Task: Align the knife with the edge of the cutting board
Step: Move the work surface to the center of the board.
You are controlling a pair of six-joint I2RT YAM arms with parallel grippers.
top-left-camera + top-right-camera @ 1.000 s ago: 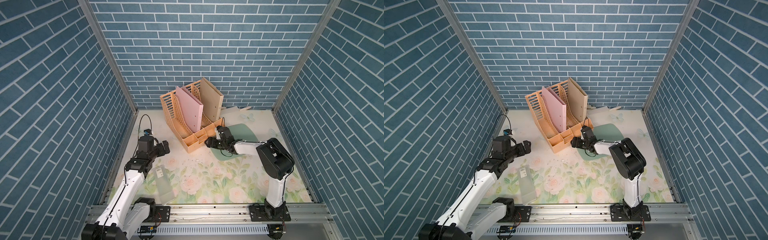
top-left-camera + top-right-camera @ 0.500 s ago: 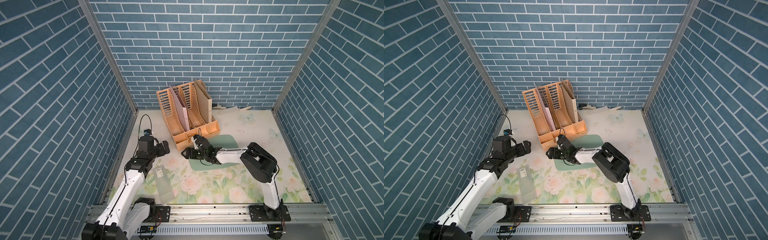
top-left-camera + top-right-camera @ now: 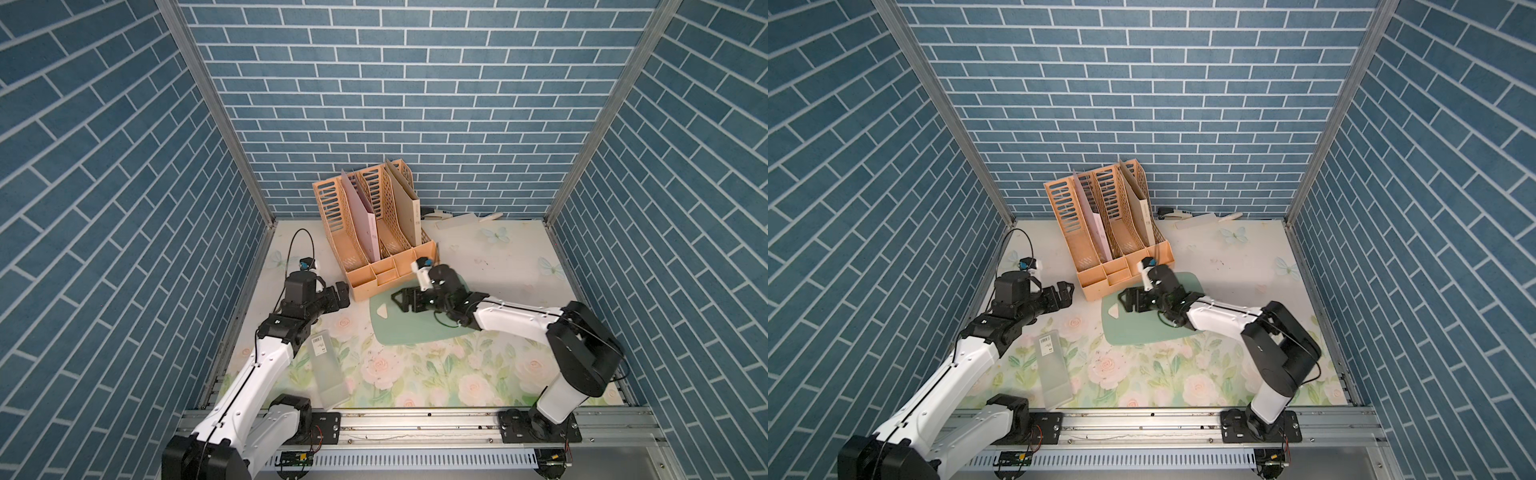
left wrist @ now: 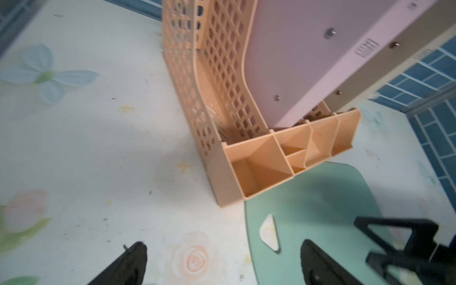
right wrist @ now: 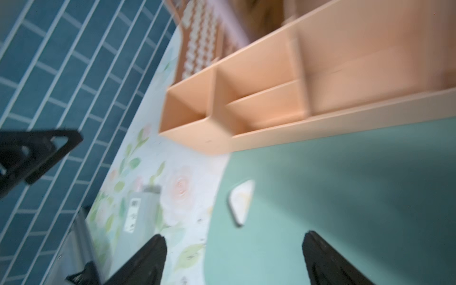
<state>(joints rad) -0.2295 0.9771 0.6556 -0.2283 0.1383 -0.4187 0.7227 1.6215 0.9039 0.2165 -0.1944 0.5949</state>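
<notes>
The right gripper (image 3: 400, 301) is hovering low over the cutting board (image 3: 415, 330), its jaws spread and nothing between them. The board is lying flat, right up against the front of the orange file rack (image 3: 365, 232). The left gripper (image 3: 343, 291), likewise spread and empty, is hanging just beside the rack. The knife (image 3: 456, 221) is lying by the back wall, well apart from the board

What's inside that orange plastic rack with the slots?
A flat pink folder and a flat tan folder stand in separate slots of the orange plastic file rack. Its small front compartments look empty. The slot floors beneath the folders are hidden.
</notes>
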